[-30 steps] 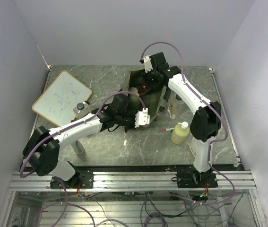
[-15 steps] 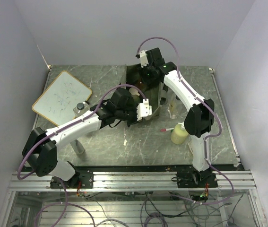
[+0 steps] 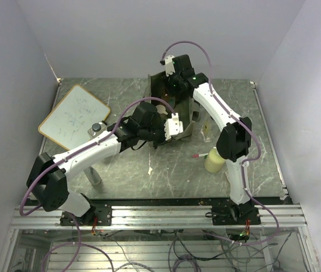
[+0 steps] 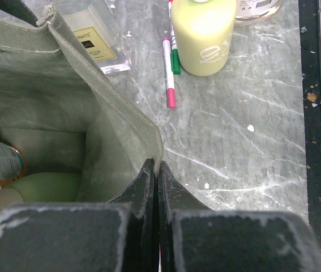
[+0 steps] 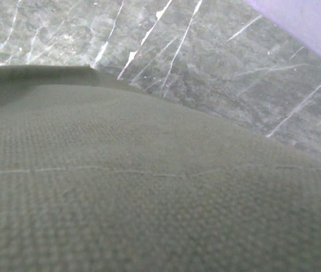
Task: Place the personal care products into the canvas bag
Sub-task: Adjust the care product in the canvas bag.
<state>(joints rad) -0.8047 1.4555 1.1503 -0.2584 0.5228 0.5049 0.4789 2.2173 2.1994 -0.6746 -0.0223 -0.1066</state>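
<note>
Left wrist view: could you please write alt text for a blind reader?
The left hand is shut on the bag at its rim. On the table beyond are a pen, a yellow-green bottle and a square bottle.

Robot lab test cell; left arm (image 3: 86,154) and right arm (image 3: 219,113), white and black, bolted to an aluminium rail (image 3: 160,215) at the near edge of a grey marbled counter (image 3: 126,175); plain pale walls (image 3: 13,62) box in three sides; loose cables (image 3: 194,249) tangle below the rail; counter scratched, flecked with white; small whiteboard (image 3: 72,116) lying at the left.
</note>
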